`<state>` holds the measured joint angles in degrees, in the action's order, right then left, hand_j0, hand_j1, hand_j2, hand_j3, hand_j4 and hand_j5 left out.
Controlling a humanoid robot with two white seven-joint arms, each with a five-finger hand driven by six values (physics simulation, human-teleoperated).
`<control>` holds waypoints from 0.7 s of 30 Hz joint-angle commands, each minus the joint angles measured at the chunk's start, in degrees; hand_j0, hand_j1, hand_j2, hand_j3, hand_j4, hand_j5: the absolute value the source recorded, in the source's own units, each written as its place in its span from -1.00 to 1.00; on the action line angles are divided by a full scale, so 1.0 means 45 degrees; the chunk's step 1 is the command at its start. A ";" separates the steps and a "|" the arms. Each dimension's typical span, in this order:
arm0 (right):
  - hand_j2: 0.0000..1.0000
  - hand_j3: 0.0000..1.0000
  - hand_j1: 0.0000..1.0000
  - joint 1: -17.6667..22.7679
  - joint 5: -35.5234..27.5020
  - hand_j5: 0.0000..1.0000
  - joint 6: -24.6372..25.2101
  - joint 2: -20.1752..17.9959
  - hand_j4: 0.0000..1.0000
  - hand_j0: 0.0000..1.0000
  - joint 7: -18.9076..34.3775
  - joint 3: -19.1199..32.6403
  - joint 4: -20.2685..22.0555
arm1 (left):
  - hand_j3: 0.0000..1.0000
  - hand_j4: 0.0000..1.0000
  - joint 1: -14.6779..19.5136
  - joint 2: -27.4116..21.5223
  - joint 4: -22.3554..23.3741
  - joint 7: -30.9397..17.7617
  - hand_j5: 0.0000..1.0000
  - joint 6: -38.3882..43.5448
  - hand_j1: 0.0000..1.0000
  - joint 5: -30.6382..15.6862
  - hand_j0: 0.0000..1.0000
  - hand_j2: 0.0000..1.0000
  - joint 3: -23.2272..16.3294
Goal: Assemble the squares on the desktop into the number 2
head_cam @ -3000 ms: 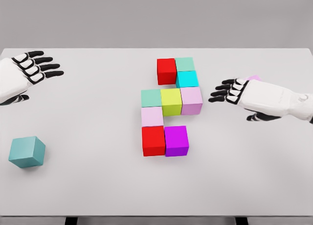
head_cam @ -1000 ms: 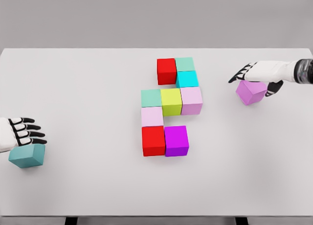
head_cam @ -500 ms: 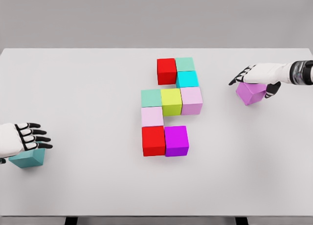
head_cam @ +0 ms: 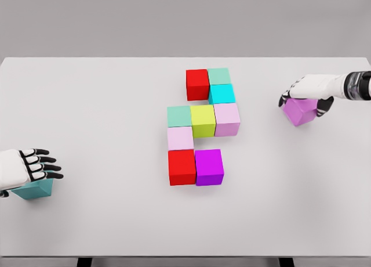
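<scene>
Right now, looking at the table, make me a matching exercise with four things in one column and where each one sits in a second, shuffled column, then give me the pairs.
Column one:
1. teal cube
2. violet cube
3. yellow-green cube
4. magenta cube

Column two:
A. middle of the assembled figure's centre row
B. far right of the table, under the right hand
C. bottom row of the figure, right of a red cube
D. left edge of the table, partly covered by the left hand

Pairs: 1-D, 2-B, 3-A, 4-C
</scene>
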<state>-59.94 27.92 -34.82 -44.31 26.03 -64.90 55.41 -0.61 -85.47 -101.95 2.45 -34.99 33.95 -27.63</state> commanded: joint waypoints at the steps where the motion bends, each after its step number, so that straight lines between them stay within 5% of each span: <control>1: 0.33 0.33 0.33 0.0000 0.0045 0.33 -0.0039 -0.0055 0.33 0.33 0.0055 -0.0012 0.0030 | 1.00 1.00 -0.0001 0.0125 0.0059 0.0003 1.00 -0.0002 1.00 -0.0065 1.00 1.00 -0.0011; 5: 0.32 0.32 0.32 -0.0039 -0.0073 0.32 -0.0039 -0.0172 0.32 0.32 0.0055 0.0066 0.0147 | 1.00 1.00 -0.0001 0.0204 0.0078 0.0003 1.00 -0.0002 1.00 0.0033 1.00 1.00 -0.0011; 11: 0.27 0.27 0.27 -0.0058 -0.0405 0.27 -0.0039 -0.1343 0.27 0.27 0.0055 0.0144 0.1767 | 1.00 1.00 -0.0001 0.0223 0.0156 -0.0056 1.00 -0.0002 1.00 0.0111 1.00 1.00 -0.0128; 21: 0.18 0.18 0.18 0.0019 -0.0483 0.18 -0.0039 -0.3824 0.18 0.18 0.0055 0.0183 0.6259 | 1.00 1.00 -0.0001 0.0399 0.0429 -0.0056 1.00 -0.0002 1.00 0.0130 1.00 1.00 -0.0245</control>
<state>-59.76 26.06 -35.11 -59.49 26.28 -64.06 79.69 -0.71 -83.72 -100.27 2.18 -34.99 34.84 -28.64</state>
